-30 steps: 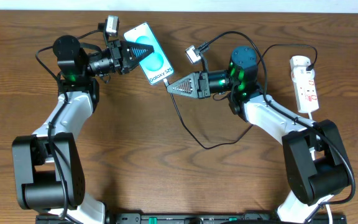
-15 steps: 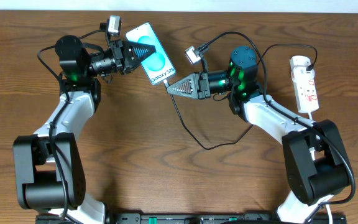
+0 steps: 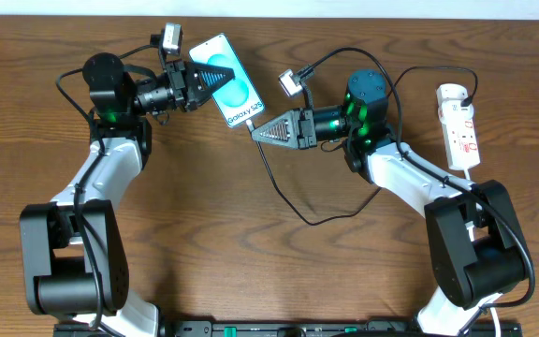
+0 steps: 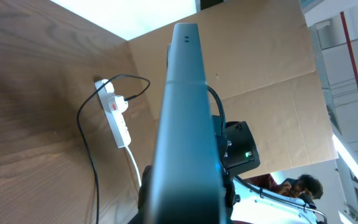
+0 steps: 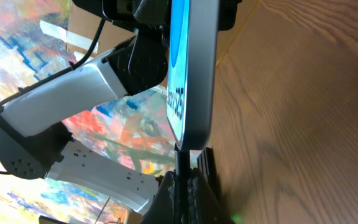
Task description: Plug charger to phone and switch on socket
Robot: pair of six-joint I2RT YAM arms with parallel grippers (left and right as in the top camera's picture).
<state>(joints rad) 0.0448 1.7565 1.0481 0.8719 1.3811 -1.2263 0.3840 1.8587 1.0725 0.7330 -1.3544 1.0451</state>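
The phone (image 3: pixel 239 99), teal screen up, is held off the table at the back, with my left gripper (image 3: pixel 221 76) shut on its upper half. In the left wrist view its dark edge (image 4: pixel 184 118) fills the middle. My right gripper (image 3: pixel 256 132) is shut on the charger's black connector (image 5: pixel 183 163), whose tip meets the phone's bottom edge (image 5: pixel 194 140); I cannot tell how deep it sits. The charger cable (image 3: pixel 284 192) trails from there in a loop across the table. The white socket (image 3: pixel 460 126) lies at the far right, apart from both grippers, with a plug in its far end (image 4: pixel 112 104).
Both arm bases (image 3: pixel 68 253) (image 3: pixel 475 248) stand at the table's front corners. The socket's leads (image 3: pixel 410 80) arc behind the right arm. A cardboard panel (image 4: pixel 260 56) stands at the table's right side.
The left gripper and the phone edged slightly to the right a second ago; since then nothing has visibly moved.
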